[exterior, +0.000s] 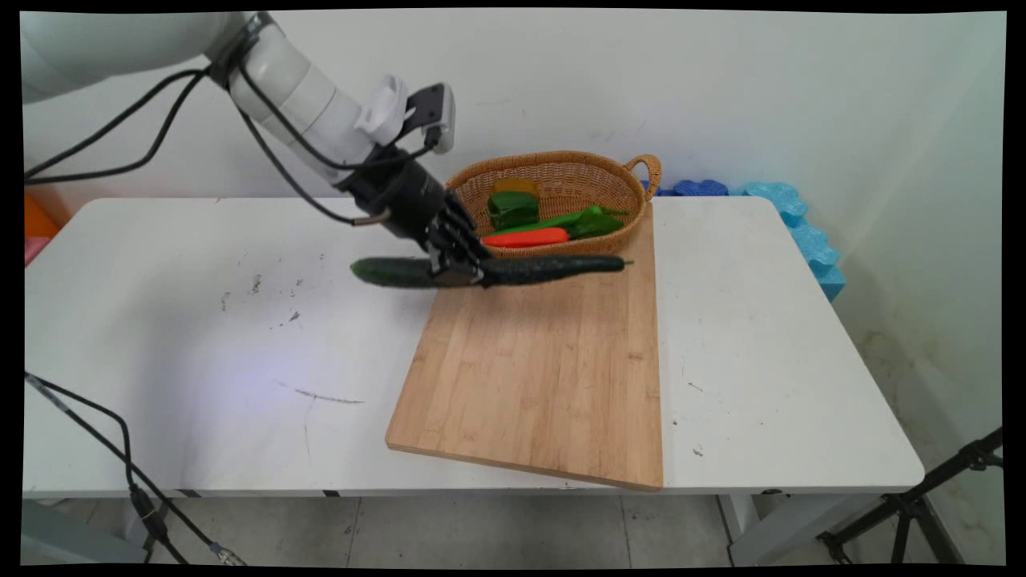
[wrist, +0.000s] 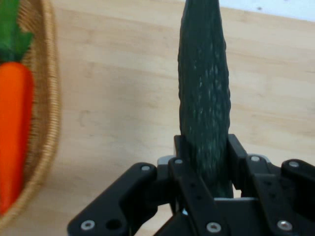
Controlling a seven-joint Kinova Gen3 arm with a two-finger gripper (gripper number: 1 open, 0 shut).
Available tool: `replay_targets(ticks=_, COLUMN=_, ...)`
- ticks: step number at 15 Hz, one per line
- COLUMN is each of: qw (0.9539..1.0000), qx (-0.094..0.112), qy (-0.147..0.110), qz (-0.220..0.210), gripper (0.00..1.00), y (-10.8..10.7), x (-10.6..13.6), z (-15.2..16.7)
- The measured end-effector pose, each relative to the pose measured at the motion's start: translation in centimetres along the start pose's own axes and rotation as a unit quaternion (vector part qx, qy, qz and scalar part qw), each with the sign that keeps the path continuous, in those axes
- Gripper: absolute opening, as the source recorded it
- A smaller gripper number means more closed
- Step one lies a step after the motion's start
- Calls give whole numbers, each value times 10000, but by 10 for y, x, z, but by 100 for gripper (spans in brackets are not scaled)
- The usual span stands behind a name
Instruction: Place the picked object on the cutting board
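Main view: gripper (exterior: pixel 458 268) clamped around a cucumber (exterior: pixel 529 269) near its middle, held level above the cutting board's (exterior: pixel 545 377) far edge, just before the basket (exterior: pixel 561 180). Hand view: fingers (wrist: pixel 236 152) closed on both cucumber (wrist: pixel 204 98) sides; carrot (wrist: pixel 14 137) in basket (wrist: pixel 47 123) at left.

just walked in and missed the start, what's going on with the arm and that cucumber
The white arm's pincer is shut on a dark green cucumber, gripping it near the middle and holding it level over the far end of the wooden cutting board. Just behind it sits a wicker basket holding a carrot and green peppers. The board lies on the white table.
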State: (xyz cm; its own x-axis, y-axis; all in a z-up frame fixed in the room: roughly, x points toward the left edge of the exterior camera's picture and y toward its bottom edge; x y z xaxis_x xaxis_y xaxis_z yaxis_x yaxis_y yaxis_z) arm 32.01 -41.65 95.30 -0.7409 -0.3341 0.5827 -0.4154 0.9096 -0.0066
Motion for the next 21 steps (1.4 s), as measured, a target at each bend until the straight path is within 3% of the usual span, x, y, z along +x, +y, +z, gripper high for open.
replay_targets(ticks=12, qw=9981, qx=-519, qy=-116, qz=-301, gripper=0, y=46, x=-26, z=66)
replay_targets(ticks=21, qw=9970, qx=-707, qy=-223, qz=-202, gripper=0, y=63, x=-35, z=114)
